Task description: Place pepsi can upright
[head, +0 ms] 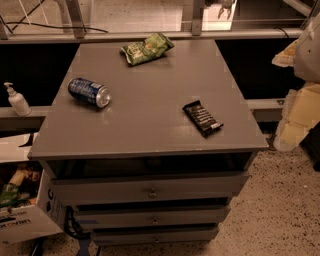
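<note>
The pepsi can (89, 92) is dark blue with white markings and silver rims. It lies on its side near the left edge of the grey cabinet top (150, 115), with its silver end facing front right. My gripper (223, 8) shows only partly at the right edge of the view, just right of the cabinet top's right side. It is far from the can and holds nothing that I can see. Part of my pale arm (302, 100) shows at the right edge.
A green snack bag (146, 48) lies at the back of the cabinet top. A flat black candy bar (202, 118) lies at the front right. A pump bottle (17, 100) stands on a ledge to the left. A cardboard box (20, 215) sits on the floor at lower left. Drawers (150, 190) face the front.
</note>
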